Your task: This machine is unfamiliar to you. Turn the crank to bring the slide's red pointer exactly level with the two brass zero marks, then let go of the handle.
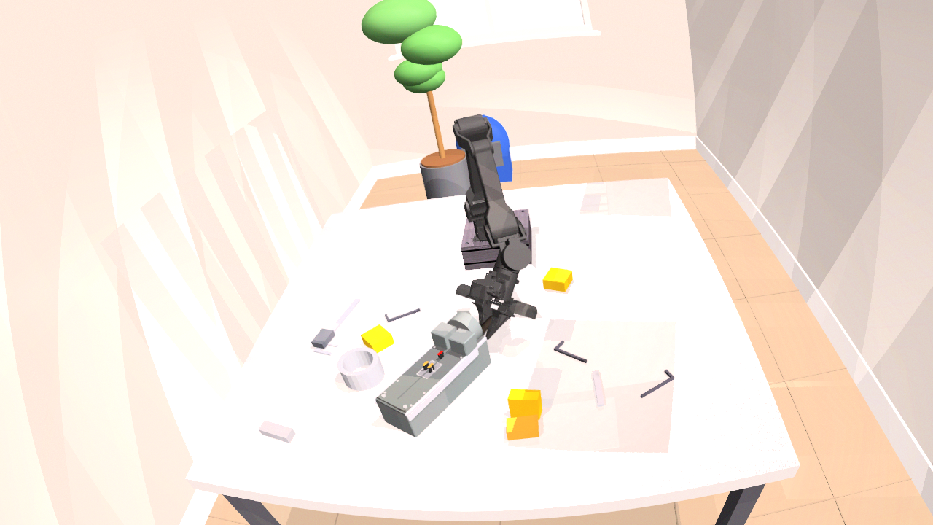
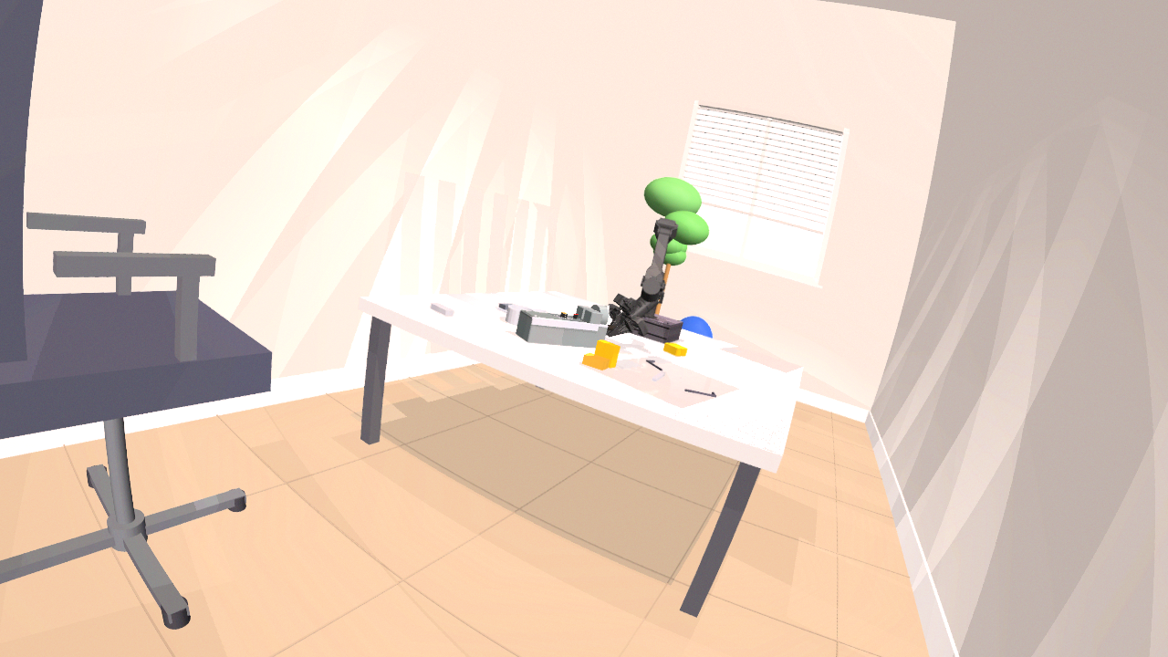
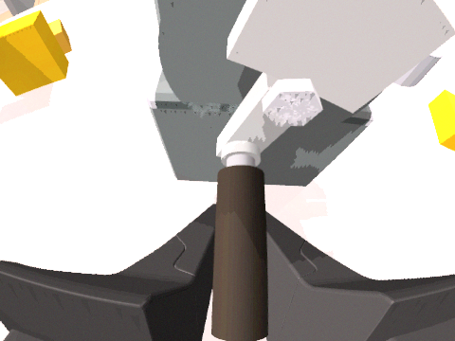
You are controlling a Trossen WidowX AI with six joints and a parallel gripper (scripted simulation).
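Note:
The grey machine (image 1: 434, 394) (image 2: 563, 330) lies lengthwise on the table. In the top view the red pointer (image 1: 440, 354) is on its top, off the brass zero marks (image 1: 428, 367), on the side nearer the crank housing. The pale crank arm (image 3: 256, 118) shows in the wrist view with the brown handle (image 3: 241, 251) at its end. My gripper (image 3: 235, 213) (image 1: 489, 329) is shut on the handle, one finger on each side. The pointer and marks are too small in the exterior view to compare, and are outside the wrist view.
Yellow blocks (image 1: 524, 403) (image 1: 377, 337) (image 1: 557, 279) lie on both sides of the machine. A pale ring (image 1: 360, 369) stands close to its left. Dark hex keys (image 1: 572, 353) (image 1: 657, 383) lie to the right. A pale bar (image 1: 277, 431) is at the front left.

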